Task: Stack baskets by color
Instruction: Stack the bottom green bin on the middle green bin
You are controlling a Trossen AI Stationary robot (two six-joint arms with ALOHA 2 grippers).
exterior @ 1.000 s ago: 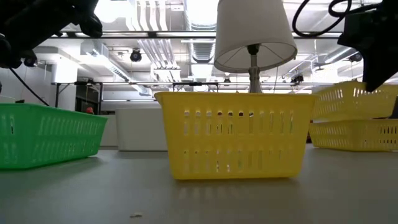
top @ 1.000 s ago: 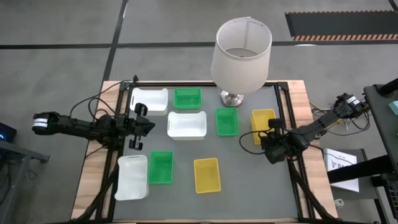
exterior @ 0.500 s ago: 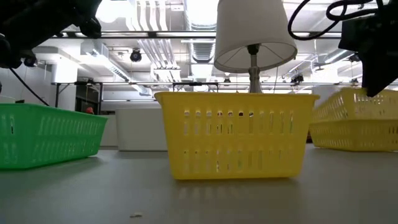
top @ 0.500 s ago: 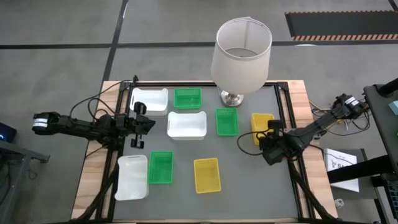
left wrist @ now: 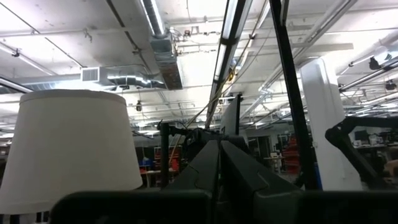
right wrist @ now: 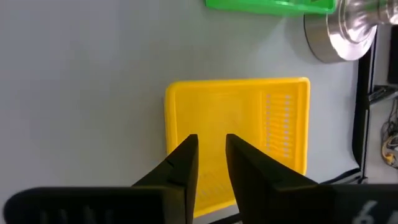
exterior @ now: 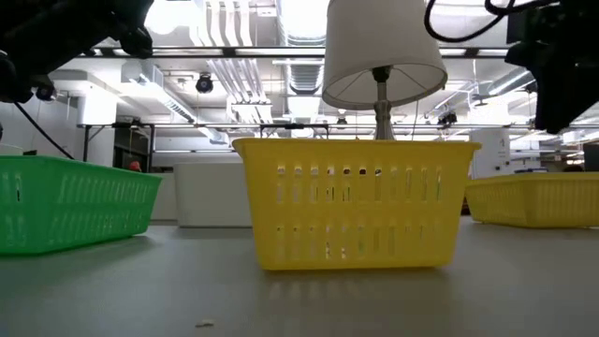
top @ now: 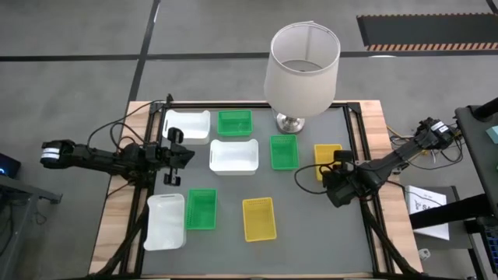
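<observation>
White baskets: I count three on the bench [top: 342, 233]: one at the far left [top: 187, 126], one in the middle [top: 233, 156], one at the near left [top: 166, 222].
Green baskets: I count three: one far, just right of the far white one [top: 235, 122]; one right of the middle white one [top: 283, 152]; one near, touching the near white basket's right side [top: 201, 208].
Yellow baskets: I see two spots of yellow. A single basket sits near the middle of the near edge [top: 259, 218]; the other [top: 327, 155] lies at the right, and I cannot tell from above how many are nested there.
Lamp: one, with a white shade [top: 302, 66], its metal base [top: 290, 123] at the far edge.
Right gripper: [top: 337, 180] hangs over the near end of the right yellow spot; in the right wrist view its jaws stand slightly spread above that basket [right wrist: 249, 130], gripping nothing.
Left gripper: [top: 173, 157] is at the left, between the far and near white baskets, jaws pressed together and empty.
Low view: the near yellow basket [exterior: 354, 201] fills the middle, a green one [exterior: 70, 201] is to its left.
</observation>
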